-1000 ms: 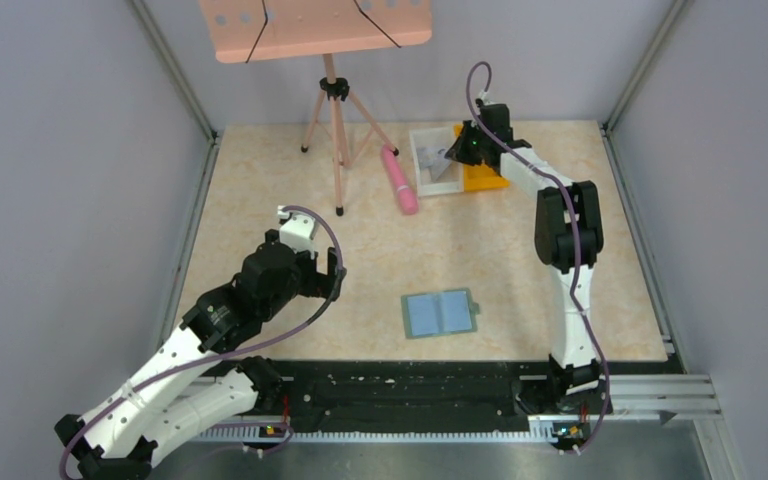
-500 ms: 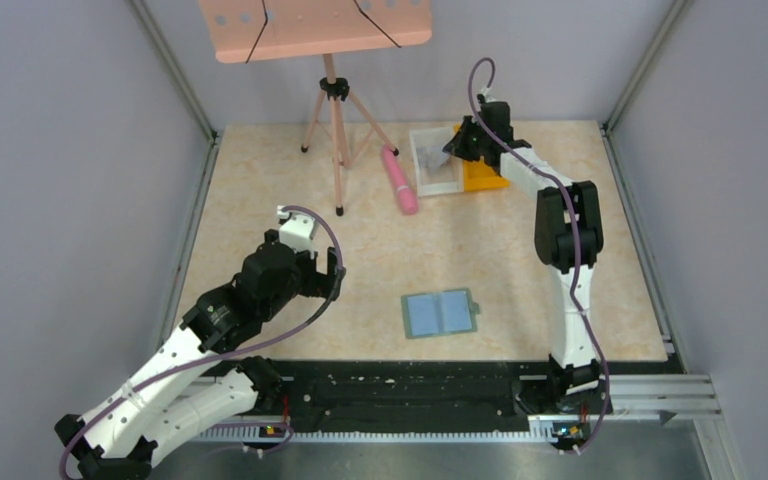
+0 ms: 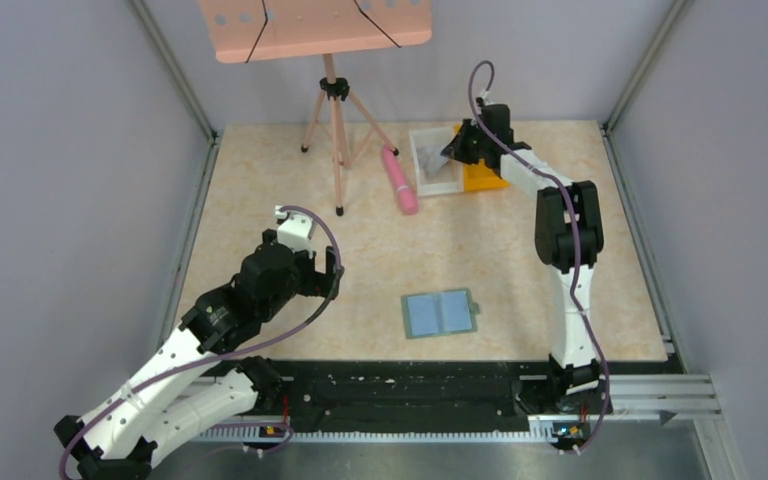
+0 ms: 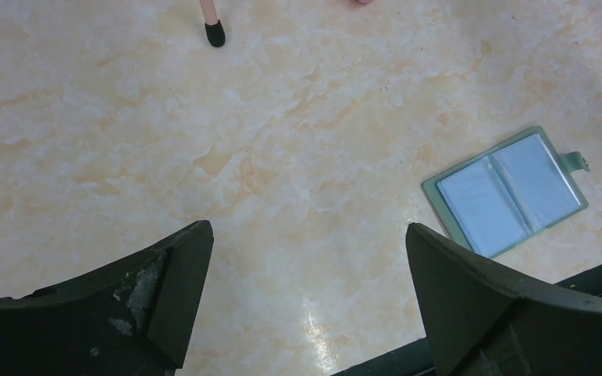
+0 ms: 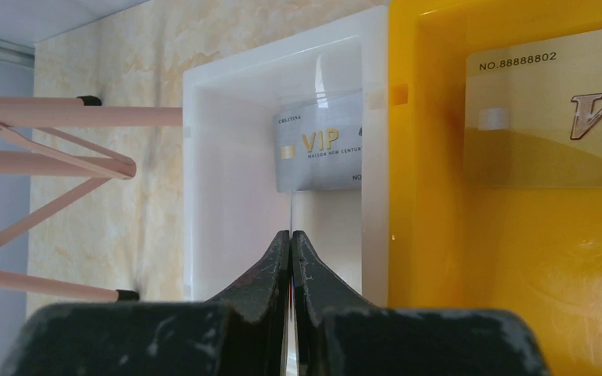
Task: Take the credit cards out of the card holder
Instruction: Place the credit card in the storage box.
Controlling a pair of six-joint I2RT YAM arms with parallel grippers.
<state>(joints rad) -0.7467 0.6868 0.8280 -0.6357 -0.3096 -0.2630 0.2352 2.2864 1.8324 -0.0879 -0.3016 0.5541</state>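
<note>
Beyond card holder — pink tube, tripod

The table is seen under bright, even, diffuse light, with only short soft shadows cast beneath the arms and the tripod legs. In the left wrist view a pale patch of glare is shown on its glossy top, and the near fingers of the left gripper are rendered dark and slightly soft. In the right wrist view the white bin is nearly washed out and the yellow bin heavily saturated. The right gripper is blurred by nearness, so the credit card pinched there is reduced to a thin pale line.
</note>
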